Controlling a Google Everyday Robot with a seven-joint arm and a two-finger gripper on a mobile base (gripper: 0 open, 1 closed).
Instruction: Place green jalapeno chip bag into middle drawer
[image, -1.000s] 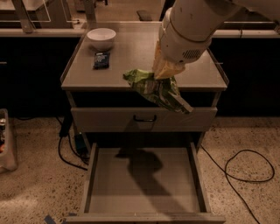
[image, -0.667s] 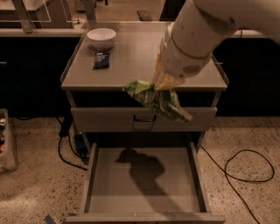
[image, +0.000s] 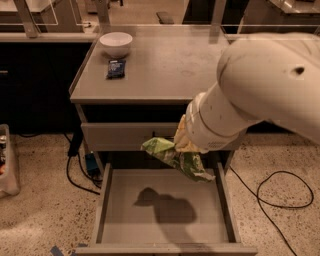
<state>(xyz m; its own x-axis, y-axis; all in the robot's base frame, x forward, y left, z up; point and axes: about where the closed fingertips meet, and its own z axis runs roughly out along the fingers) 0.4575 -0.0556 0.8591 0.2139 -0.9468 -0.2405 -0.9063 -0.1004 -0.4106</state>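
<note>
speckled terrazzo floor (image: 35, 215) runs round a grey cabinet (image: 165, 75) with a white bowl (image: 116, 44) and a small dark blue packet (image: 116, 68) on its top, well away from the work. lower down, the middle drawer (image: 125, 225) stands pulled out, its flat floor bare but for a shadow

the gripper (image: 181, 141) sits at the end of the big pale arm, in front of the closed drawer front (image: 125, 136) and above the back of the open drawer. it is mostly hidden by the wrist, but it is clamped on the green jalapeno chip bag (image: 172, 156), which hangs in the air over the drawer's rear right part, touching nothing below

the bag looks very light and soft: crinkled foil, one end sticking left, the other drooping down to the right. i judge it slippery and easily crushed, the chips inside fragile. the hold seems to be on the upper middle, pinching foil. a firm pinch on the foil should carry it, and i expect it to drop softly, flop and stay put once let go
</note>
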